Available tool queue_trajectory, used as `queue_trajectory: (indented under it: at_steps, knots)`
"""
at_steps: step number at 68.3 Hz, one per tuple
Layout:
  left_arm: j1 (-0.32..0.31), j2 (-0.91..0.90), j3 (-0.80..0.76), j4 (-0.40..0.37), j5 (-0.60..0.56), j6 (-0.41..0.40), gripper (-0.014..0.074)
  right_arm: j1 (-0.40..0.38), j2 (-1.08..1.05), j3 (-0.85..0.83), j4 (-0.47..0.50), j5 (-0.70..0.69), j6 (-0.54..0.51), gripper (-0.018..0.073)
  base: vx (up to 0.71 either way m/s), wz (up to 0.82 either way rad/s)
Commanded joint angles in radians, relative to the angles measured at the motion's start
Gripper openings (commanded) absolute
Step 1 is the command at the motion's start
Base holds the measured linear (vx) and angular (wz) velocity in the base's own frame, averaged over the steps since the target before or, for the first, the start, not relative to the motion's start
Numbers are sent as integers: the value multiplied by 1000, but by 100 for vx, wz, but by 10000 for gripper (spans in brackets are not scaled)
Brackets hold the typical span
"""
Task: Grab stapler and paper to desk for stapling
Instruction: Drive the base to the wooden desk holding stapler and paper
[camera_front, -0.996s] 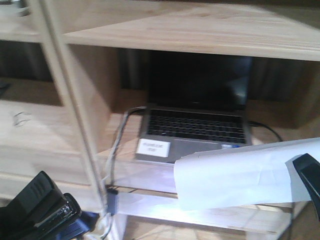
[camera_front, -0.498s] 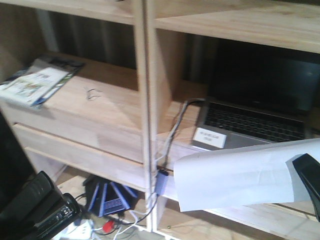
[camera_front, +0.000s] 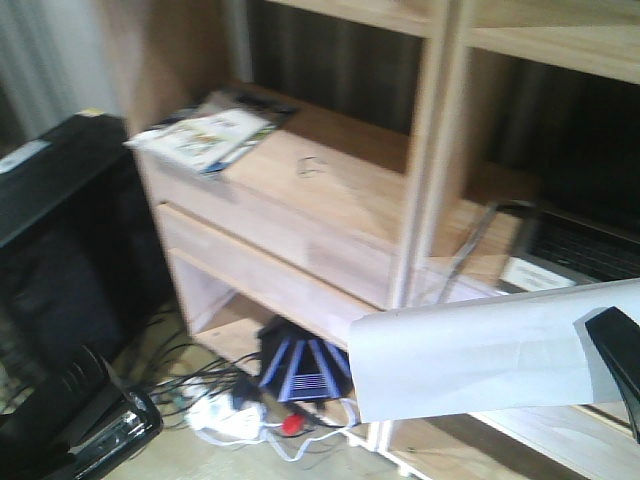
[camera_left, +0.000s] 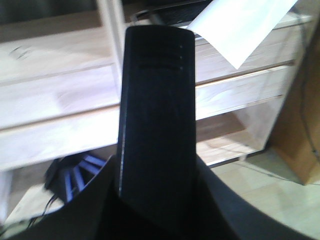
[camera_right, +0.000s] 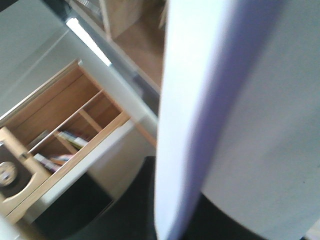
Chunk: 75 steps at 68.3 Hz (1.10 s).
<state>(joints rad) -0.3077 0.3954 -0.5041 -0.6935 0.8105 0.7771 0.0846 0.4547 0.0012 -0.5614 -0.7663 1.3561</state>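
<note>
White paper (camera_front: 470, 365) hangs from right end effector (camera_front: 603, 348); left end effector (camera_front: 105, 425) grips stapler (camera_left: 155, 110).

Left claw (camera_front: 98, 418) gripping stapler (camera_left: 155, 115), right claw (camera_front: 614, 358) pinching paper (camera_front: 460, 362)

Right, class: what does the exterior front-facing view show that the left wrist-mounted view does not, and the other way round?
Only the front-facing view shows the magazines, the dark computer tower at left, the laptop with its white label, and the right gripper. Only the left wrist view shows the long black top of the stapler plainly, and a brown wooden panel at far right. Both show the paper, the shelf unit and the blue-striped box beneath it.
</note>
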Motion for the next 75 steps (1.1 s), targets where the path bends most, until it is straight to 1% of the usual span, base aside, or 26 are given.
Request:
queue_trajectory:
  at_steps: [1, 24, 56, 75]
  knots:
    - [-2, 5, -33, -63, -92, 1, -7, -1, 4, -27, 16, -61, -10, -5, -8, 60]
    - [-2, 5, -33, -63, -92, 1, -7, -1, 4, -27, 16, -61, -10, -5, -9, 68]
    - [-2, 5, -33, -63, -91, 1, -7, -1, 4, -27, 12, -61, -10, -5, -4, 48]
    - [-2, 5, -33, -63, -91, 1, -7, -1, 4, -27, 12, -61, -10, -5, 1, 69]
